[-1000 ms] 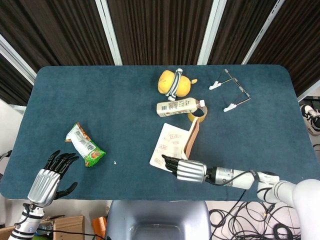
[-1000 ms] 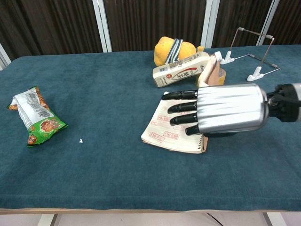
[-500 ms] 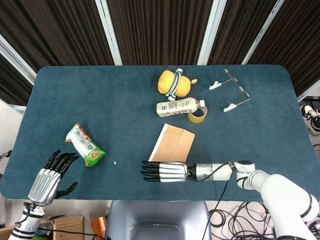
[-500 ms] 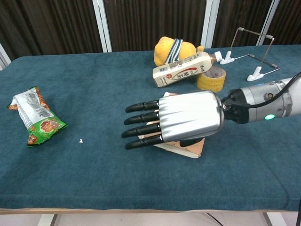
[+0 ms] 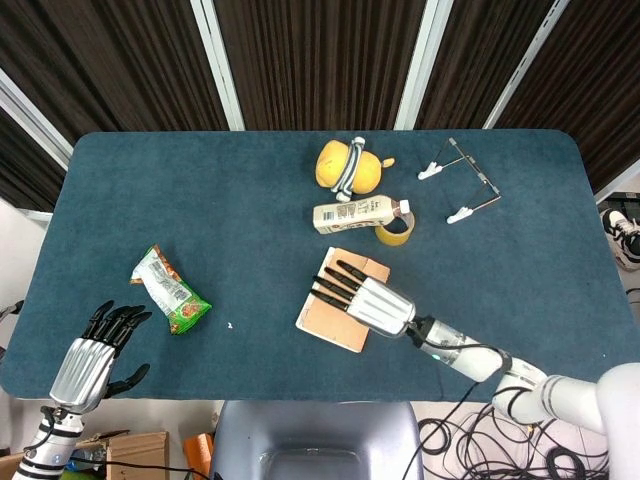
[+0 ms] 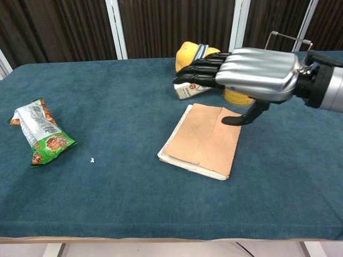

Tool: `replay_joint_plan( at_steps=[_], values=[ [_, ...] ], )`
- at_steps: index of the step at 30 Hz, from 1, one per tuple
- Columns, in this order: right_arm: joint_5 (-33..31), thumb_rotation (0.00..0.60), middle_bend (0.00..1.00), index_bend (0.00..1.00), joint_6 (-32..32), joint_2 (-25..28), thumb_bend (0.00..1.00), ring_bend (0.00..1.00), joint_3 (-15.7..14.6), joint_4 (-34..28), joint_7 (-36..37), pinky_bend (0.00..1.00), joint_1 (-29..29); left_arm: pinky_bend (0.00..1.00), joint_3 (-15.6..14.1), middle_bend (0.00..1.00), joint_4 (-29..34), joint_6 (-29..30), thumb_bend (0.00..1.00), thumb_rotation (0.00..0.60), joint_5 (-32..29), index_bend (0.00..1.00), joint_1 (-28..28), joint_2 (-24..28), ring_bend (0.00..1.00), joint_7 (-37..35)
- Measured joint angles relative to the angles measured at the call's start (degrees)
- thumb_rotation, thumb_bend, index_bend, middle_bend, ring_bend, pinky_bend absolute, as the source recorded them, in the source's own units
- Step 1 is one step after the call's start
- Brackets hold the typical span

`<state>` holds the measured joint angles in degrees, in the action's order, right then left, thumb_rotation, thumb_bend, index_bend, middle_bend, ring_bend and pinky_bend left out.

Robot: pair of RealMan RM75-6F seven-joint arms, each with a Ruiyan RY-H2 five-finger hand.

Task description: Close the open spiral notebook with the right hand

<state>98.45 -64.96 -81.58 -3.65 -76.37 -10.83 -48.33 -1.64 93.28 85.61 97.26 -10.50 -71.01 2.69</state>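
- The spiral notebook [image 6: 203,140] lies closed, brown cover up, near the counter's [image 5: 200,200] front edge, right of centre.
- The right hand [image 6: 244,72] hovers over its far end, fingers spread, grasping nothing.
- The left hand [image 5: 95,352] is released, fingers apart, over the front left corner.

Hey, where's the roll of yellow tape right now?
In the head view the yellow tape roll lies on the table right of centre, against the cap end of the milk bottle, just beyond the closed notebook. The right hand mostly hides it in the chest view.
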Motion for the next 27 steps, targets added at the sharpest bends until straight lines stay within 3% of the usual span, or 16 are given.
replay_joint_plan(
  at_steps=[5, 9, 18, 27],
  values=[
    [-11.7, 0.600, 0.05, 0.00, 9.4, 6.4, 0.39, 0.04, 1.0, -8.3, 1.6, 0.14, 3.3, 0.09, 0.1, 0.16, 0.1, -0.1, 0.26, 0.600, 0.0, 0.20, -0.1, 0.1, 0.13, 0.2],
    [-16.2, 0.600, 0.05, 0.00, 15.9, 5.1, 0.40, 0.04, 1.4, -7.4, 4.8, 0.14, 3.4, 0.09, 0.1, 0.16, 0.7, -0.3, 0.26, 0.600, 0.2, 0.20, -0.2, 0.2, 0.13, 0.6],
    [-15.4, 0.600, 0.05, 0.00, 21.9, -2.4, 0.40, 0.04, 1.2, 1.1, 12.7, 0.14, 2.8, 0.09, 0.1, 0.16, 0.6, -0.4, 0.26, 0.600, 0.0, 0.20, -0.2, 0.2, 0.13, 0.7],
    [-13.3, 0.600, 0.05, 0.00, 21.2, -2.3, 0.40, 0.04, 1.3, 1.5, 14.5, 0.14, 2.6, 0.09, 0.1, 0.16, 0.2, -0.2, 0.26, 0.600, -0.1, 0.20, 0.0, 0.2, 0.13, 0.3]
  ],
)
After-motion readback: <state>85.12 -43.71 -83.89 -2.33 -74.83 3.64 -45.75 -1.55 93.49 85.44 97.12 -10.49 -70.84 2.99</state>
